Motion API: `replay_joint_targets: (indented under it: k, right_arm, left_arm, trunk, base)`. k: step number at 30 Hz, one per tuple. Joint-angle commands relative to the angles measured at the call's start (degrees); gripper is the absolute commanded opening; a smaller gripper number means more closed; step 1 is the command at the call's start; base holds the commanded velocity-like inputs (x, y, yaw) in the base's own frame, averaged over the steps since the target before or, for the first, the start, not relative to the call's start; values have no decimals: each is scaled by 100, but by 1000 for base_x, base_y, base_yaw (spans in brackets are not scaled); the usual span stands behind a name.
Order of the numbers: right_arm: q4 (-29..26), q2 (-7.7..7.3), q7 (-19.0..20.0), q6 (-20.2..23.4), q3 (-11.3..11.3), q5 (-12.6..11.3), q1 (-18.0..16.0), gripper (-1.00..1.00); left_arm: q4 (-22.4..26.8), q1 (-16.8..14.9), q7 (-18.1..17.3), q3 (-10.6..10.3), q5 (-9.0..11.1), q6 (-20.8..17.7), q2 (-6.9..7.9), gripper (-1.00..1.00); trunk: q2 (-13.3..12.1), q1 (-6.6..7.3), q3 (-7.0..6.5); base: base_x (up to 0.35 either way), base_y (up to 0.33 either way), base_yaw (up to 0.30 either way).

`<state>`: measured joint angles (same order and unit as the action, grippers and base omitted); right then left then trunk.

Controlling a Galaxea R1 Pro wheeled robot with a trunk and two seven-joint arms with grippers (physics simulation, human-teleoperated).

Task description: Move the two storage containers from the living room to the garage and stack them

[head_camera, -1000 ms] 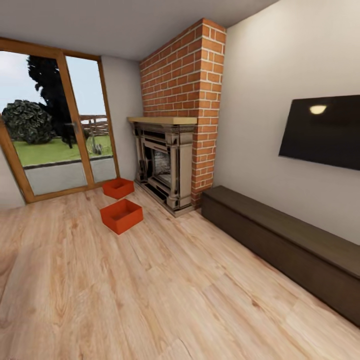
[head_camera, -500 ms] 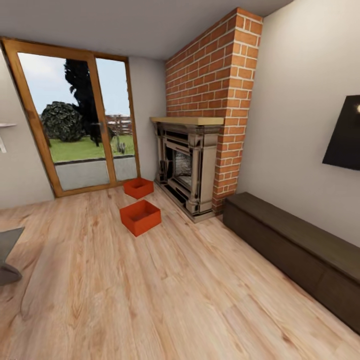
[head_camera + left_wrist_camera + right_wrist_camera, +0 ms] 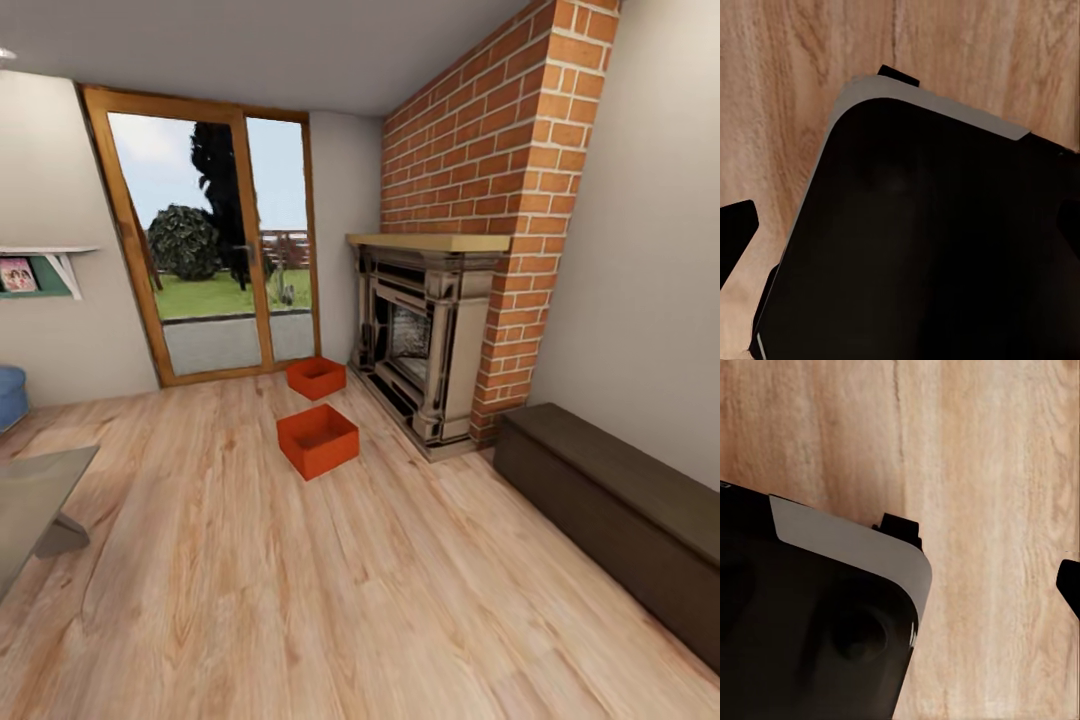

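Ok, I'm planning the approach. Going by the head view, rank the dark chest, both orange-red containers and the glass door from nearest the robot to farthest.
1. dark brown chest, low along the right wall.
2. nearer storage container, on the wood planks ahead.
3. farther storage container, just beyond it, beside the fireplace.
4. glass door, in the back wall, left of centre.

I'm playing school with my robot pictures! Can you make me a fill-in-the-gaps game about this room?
1. The two bins are colored ____.
2. Both bins sit on the wood ____.
3. The chimney above the fireplace is made of ____.
4. Through the glass door you see green ____.

Missing words: orange-red; floor; brick; grass
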<state>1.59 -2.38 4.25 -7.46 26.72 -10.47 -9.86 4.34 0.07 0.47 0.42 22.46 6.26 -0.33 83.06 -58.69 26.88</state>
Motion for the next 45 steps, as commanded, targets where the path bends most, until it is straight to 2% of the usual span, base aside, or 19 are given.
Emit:
replay_joint_targets:
  k: [1, 12, 20, 29, 45]
  right_arm:
    - [17, 0, 33, -34, 37, -61, -7, 100]
    - [17, -3, 37, -28, 29, -64, -7, 100]
    - [17, -54, 41, -28, 116, 13, -7, 100]
    - [17, -21, 34, -23, 143, 22, -7, 100]
    - [17, 0, 37, -2, 106, 27, -7, 100]
  left_arm:
    - [5, 1, 5, 2, 22, 10, -2, 100]
    - [5, 2, 4, 2, 14, 14, -2, 100]
    - [5, 2, 2, 2, 13, 10, -2, 100]
    - [5, 2, 4, 2, 5, 10, -2, 100]
    - [5, 2, 1, -1, -5, 13, -2, 100]
  trunk:
    - [2, -3, 5]
    - [2, -3, 5]
    - [2, -3, 5]
    - [2, -3, 5]
    - [2, -3, 5]
  base:
    - [325, 0, 270]
    - [325, 0, 226]
    - [325, 0, 19]
    - [325, -5, 0]
    - [293, -177, 0]
